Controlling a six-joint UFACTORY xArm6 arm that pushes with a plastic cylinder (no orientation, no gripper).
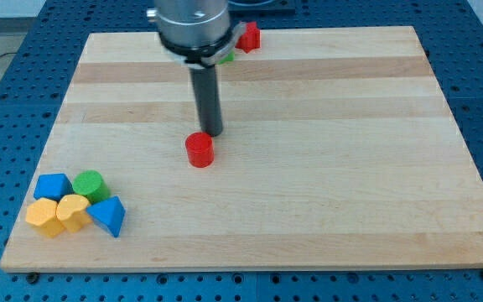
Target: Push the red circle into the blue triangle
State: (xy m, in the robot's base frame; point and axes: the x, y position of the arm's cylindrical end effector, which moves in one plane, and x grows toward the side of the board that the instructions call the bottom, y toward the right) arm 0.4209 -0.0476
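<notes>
The red circle (199, 150) is a short red cylinder near the middle of the wooden board (334, 151). My tip (213, 134) stands just above and slightly right of it, touching or nearly touching its upper edge. The blue triangle (108, 216) lies at the view's lower left, far from the red circle, at the right end of a cluster of blocks.
In the lower-left cluster are a blue block (52, 186), a green circle (90, 184), a yellow hexagon-like block (44, 217) and a yellow heart-like block (73, 212). A red block (249, 37) and a green block (225, 57), partly hidden by the arm, sit at the top edge.
</notes>
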